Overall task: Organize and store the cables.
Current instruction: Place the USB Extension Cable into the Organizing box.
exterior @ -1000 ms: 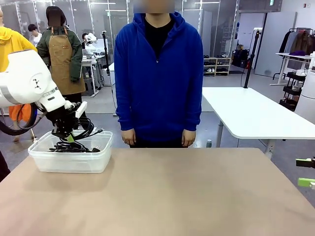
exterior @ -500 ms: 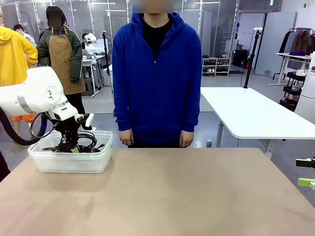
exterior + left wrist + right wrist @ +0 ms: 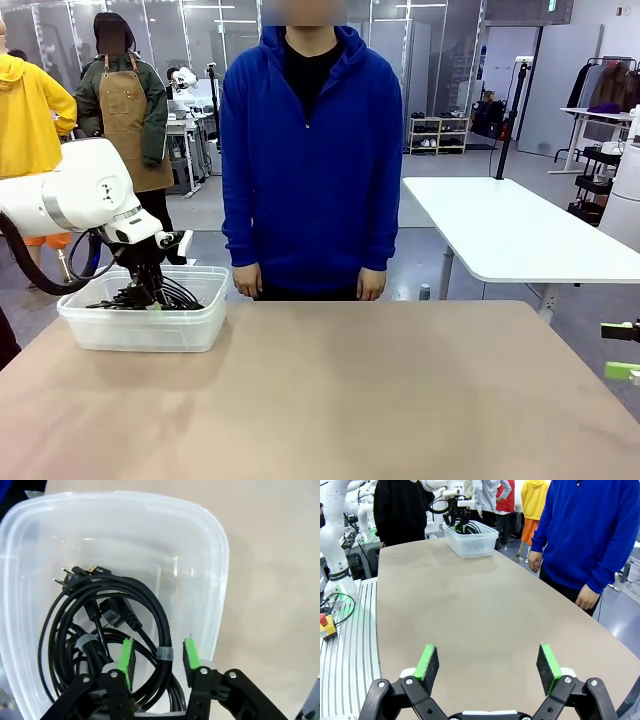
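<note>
1. Coiled thin black power cables (image 3: 107, 630) lie in the clear plastic bin (image 3: 143, 325) at the desk's (image 3: 330, 400) far left.
2. Left end effector (image 3: 157, 655) straddles a strapped bundle of strands, pads partly parted (no firm grip evident).
3. Right end effector (image 3: 483, 667) gapes wide over bare desk.

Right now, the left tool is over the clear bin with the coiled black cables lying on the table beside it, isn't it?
Not quite: the cables lie inside the clear bin, not beside it on the table. The left wrist view shows them coiled on its floor, with the left tool over the bin, as you said.
</note>
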Available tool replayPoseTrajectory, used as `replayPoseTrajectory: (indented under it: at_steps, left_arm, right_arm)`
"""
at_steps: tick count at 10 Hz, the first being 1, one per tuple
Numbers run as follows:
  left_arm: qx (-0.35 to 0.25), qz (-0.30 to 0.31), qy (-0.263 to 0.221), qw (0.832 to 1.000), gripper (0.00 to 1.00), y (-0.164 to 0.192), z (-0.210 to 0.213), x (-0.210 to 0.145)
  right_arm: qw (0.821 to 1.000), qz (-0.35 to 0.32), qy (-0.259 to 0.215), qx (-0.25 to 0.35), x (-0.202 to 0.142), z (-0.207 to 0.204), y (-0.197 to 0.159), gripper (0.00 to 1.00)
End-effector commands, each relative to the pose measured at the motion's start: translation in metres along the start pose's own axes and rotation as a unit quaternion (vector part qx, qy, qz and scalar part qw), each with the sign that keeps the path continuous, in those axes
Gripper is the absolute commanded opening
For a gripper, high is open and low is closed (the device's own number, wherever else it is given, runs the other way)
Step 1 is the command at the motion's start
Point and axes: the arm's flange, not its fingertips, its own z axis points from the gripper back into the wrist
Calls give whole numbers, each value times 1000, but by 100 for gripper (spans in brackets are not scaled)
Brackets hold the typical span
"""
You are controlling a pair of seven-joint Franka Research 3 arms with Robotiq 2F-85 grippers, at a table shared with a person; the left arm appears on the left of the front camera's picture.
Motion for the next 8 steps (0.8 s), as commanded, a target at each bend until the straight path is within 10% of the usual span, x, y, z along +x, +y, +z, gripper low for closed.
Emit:
replayPoseTrajectory:
  at_steps: [1,3,4,8]
  left_arm:
    - [5,12,-11,1000,80,-4,14,3]
    - [25,27,-27,999,71,-6,28,3]
    - [29,36,-36,998,100,-6,33,3]
    - [18,52,-27,998,100,-5,38,-2]
  right_arm:
    - [1000,-3,-2,2,3,1,1,100]
    - [1000,-3,-2,2,3,1,1,100]
    - [1000,-3,-2,2,3,1,1,100]
    - [1000,-3,-2,2,3,1,1,100]
